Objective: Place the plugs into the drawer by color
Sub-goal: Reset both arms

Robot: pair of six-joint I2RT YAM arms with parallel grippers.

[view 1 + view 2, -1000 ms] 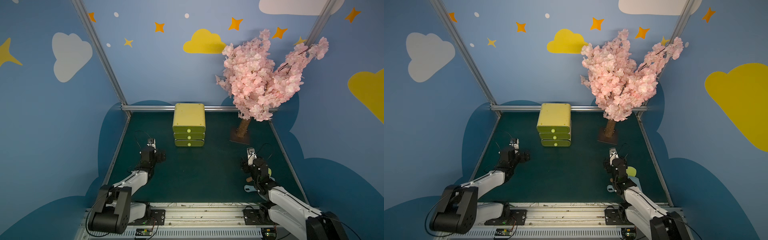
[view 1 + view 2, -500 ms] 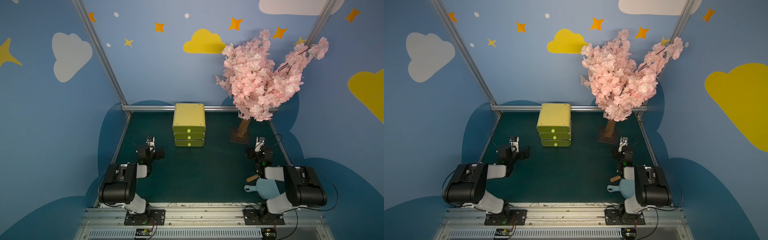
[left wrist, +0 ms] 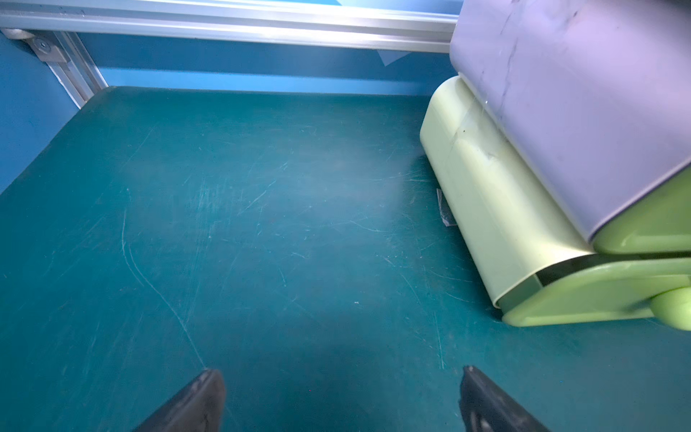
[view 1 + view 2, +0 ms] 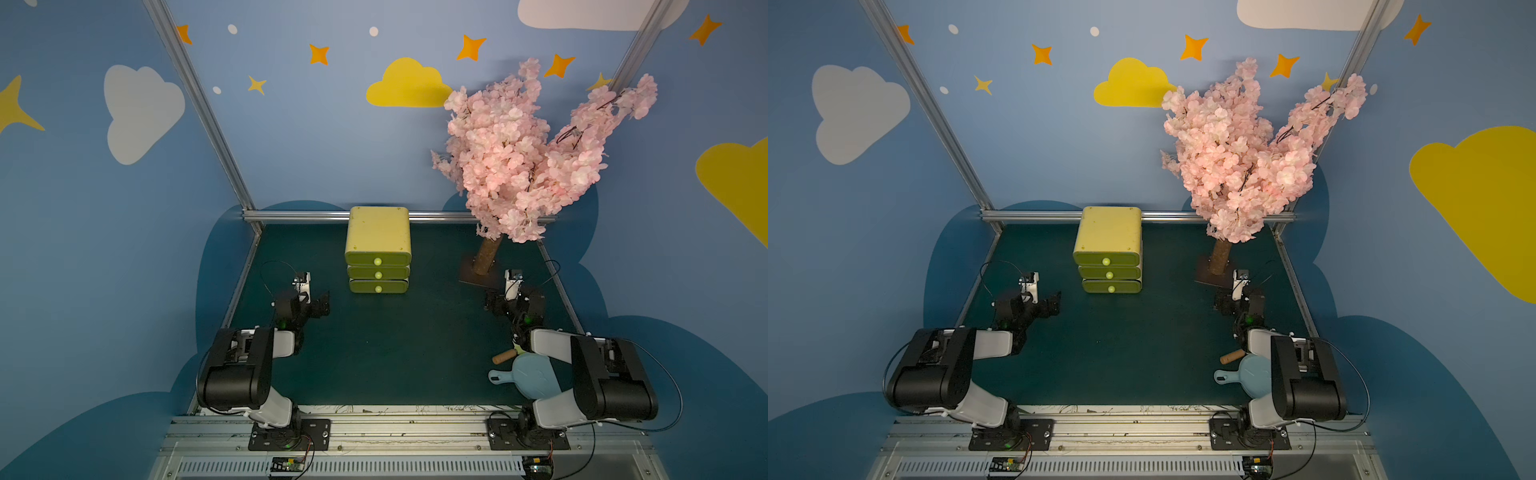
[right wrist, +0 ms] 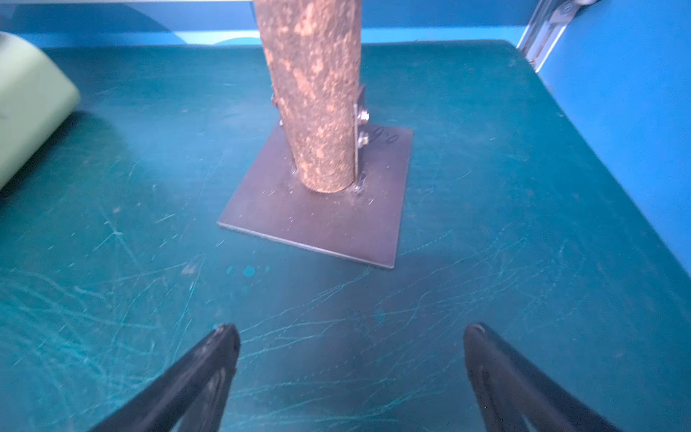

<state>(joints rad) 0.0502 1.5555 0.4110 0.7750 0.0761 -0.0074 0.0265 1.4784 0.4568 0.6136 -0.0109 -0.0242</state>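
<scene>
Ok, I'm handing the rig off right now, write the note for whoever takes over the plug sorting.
Left gripper: open, empty, over the mat beside the drawer.
Right gripper: open, empty, facing the tree base.
Drawer: at the back, bottom front stands slightly out.
Plugs: none visible in any view; possibly inside, cannot confirm.
Left: nothing visible to pick; verify sorting by color. Dustpan lies by the right arm.

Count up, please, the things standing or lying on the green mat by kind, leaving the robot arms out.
yellow-green drawer chest: 1
pink blossom tree: 1
light blue dustpan: 1
wooden handle, its other end hidden: 1
plugs: 0 in view
Total: 4
</scene>
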